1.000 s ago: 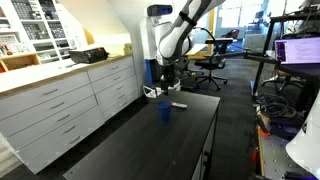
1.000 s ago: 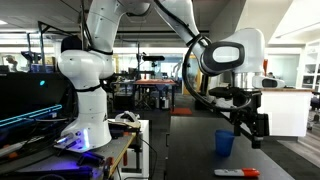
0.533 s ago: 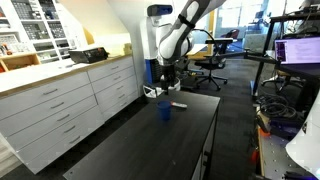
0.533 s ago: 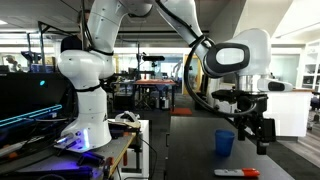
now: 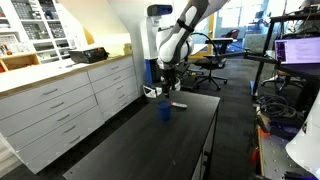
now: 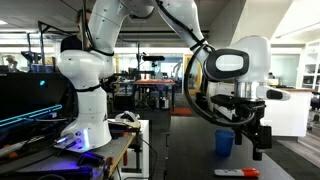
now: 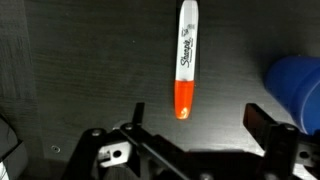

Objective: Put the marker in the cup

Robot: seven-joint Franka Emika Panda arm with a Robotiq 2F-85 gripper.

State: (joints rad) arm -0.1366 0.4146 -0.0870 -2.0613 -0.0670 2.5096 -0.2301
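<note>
- We see the marker (image 7: 187, 55) as smooth, glossy plastic.
- The cup (image 7: 296, 90) looks to us like matt plastic.
- We read the surface (image 7: 70, 70) as dark, matt and finely grained.
- The tool (image 7: 195, 118) shows us matt black parts.

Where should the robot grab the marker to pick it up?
Probably on the white barrel, about halfway along the marker, coming straight down from above. It lies flat on the table and is long and thin, so the open gripper can close across its narrow sides.
</note>
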